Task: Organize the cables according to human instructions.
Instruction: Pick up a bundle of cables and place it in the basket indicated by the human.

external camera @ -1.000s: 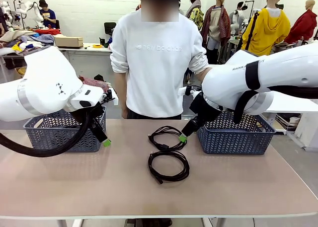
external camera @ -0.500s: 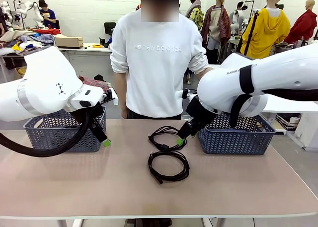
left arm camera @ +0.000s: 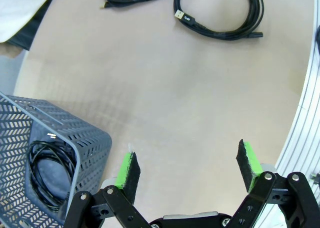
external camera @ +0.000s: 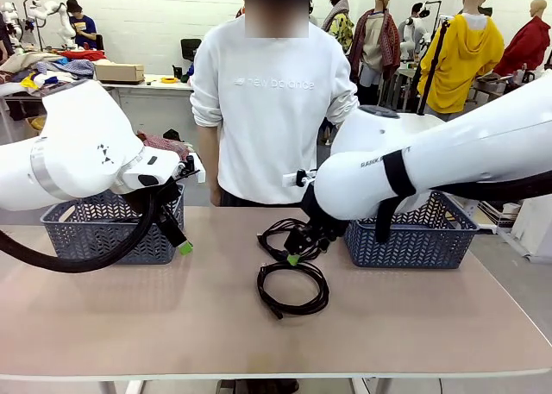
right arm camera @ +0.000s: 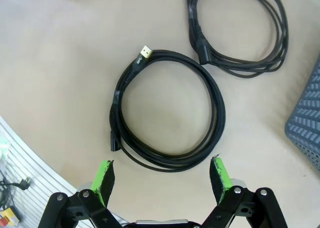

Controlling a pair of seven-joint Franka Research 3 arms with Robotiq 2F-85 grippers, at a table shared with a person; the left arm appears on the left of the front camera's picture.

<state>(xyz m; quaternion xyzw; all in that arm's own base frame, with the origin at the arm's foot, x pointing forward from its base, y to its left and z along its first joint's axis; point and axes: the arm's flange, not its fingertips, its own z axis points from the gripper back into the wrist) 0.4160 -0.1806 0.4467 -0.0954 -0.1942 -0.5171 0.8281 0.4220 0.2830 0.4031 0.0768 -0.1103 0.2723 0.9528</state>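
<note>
Two cables lie on the tan table in front of the person, each a black coiled loop: a far one [external camera: 274, 235] and a near one [external camera: 297, 309]. My right gripper [external camera: 296, 256] hangs open just above them, over the near one. In the right wrist view the near cable [right arm camera: 170, 54] with its gold plug lies between the green fingertips [right arm camera: 105, 174], and the far cable [right arm camera: 240, 71] lies beyond. My left gripper [external camera: 183, 247] stands open beside the left basket [external camera: 103, 239], holding nothing. A third cable [left arm camera: 47, 170] lies coiled inside that basket [left arm camera: 90, 138].
A second grey basket [external camera: 414, 239] stands at the right of the table, close behind my right arm. The person stands at the far edge, hands down. The table's front half is bare.
My right arm has swung left and down from the right basket's corner to over the two cables. The left arm and the cables have not moved.
</note>
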